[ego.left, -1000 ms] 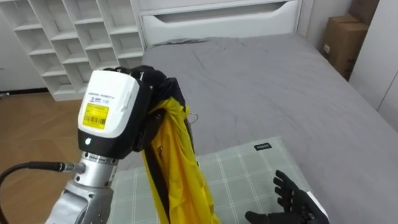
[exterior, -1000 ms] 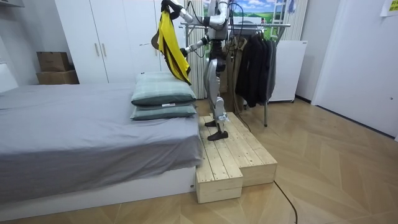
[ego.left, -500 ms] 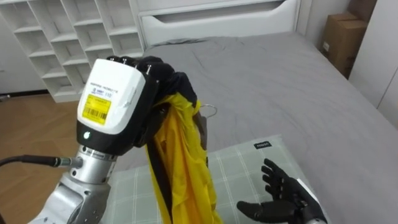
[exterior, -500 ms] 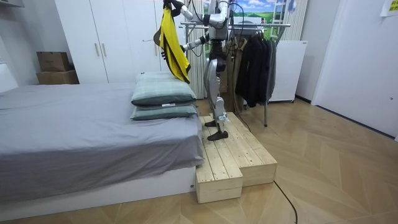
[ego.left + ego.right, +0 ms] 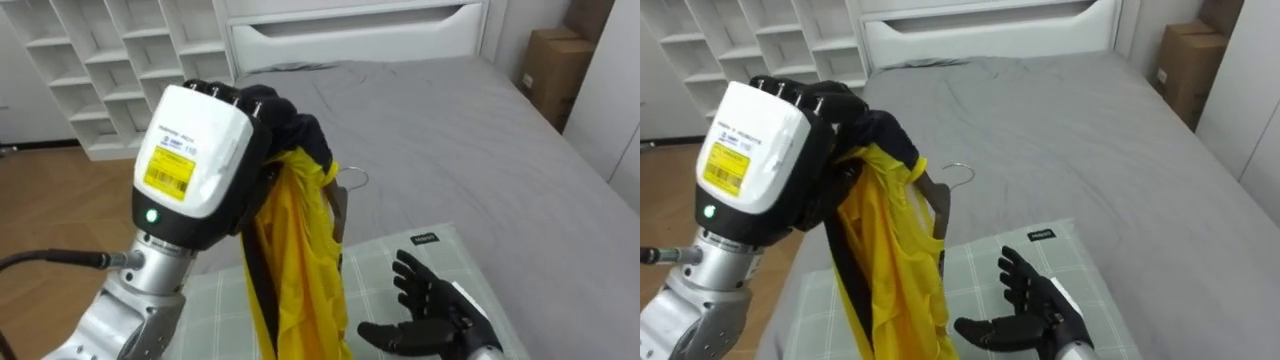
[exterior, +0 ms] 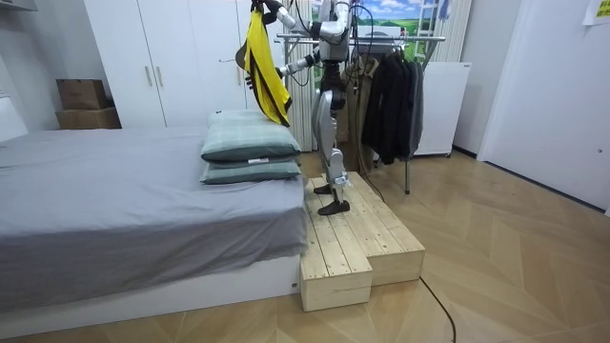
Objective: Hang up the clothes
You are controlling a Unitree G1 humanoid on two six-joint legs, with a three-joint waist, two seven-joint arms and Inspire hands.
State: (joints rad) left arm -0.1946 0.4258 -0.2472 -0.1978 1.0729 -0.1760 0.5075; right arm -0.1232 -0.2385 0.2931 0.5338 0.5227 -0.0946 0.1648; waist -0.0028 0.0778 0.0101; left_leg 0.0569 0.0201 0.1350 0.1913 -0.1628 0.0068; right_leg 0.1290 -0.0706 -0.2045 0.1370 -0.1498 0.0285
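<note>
Left eye view: my left hand point(image 5: 200, 150) clenches yellow black-trimmed garment point(image 5: 295, 270), wire-hooked hanger point(image 5: 338, 208) mostly hidden; right hand point(image 5: 430, 312) splayed beside garment.

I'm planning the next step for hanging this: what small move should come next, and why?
Probably lift the open right hand to the hook of the hanger. The left hand clutches the yellow garment bunched at the top, the hook pokes out free beside it, and the right hand hovers below, above the pillow.
</note>
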